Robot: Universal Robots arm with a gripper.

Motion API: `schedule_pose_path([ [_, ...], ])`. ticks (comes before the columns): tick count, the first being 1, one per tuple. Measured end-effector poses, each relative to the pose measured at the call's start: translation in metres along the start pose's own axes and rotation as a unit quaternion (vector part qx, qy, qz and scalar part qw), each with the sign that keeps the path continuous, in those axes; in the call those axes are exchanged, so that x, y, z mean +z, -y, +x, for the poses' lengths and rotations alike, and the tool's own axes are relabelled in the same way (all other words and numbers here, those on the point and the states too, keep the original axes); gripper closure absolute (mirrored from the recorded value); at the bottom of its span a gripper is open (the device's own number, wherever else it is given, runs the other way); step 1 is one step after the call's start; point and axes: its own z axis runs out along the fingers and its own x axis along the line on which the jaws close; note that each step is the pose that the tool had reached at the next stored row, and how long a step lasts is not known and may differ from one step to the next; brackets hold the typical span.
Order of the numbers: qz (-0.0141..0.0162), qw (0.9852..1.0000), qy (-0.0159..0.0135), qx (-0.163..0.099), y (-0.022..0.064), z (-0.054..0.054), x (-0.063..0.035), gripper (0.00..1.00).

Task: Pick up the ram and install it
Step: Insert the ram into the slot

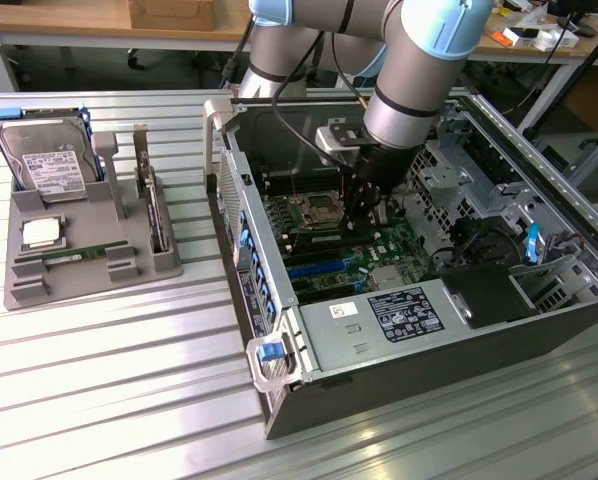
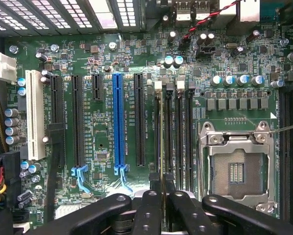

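Observation:
Another ram [image 1: 75, 255], a thin green stick with a white label, lies flat in the grey holder [image 1: 129, 272] at the exterior view's left. My gripper [image 1: 362, 228] holds the ram to be installed, lowered inside the open computer case over the motherboard [image 1: 324, 265]. In the wrist view the gripper [image 2: 162, 187] is shut, its black fingers [image 2: 154, 205] pressed together right over the row of black memory slots [image 2: 173, 132]. I see the thin ram, edge-on, held between them. The empty CPU socket [image 2: 237, 171] lies beside those slots.
The holder also carries a silver hard drive [image 1: 47, 160] and a square CPU chip [image 1: 41, 232]. The case walls [image 1: 399, 395], a labelled metal box [image 1: 399, 315] and drive cages [image 1: 469, 170] hem in the motherboard. A blue slot [image 2: 118, 122] and black expansion slots run beside the memory slots.

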Motion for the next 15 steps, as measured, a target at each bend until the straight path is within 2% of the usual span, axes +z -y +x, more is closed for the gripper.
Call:
schedule_pose_path([
  [15, 0.0001, 1.0000, -0.0003, -0.008, 0.0001, 0.0000, 0.0023, 0.87],
])
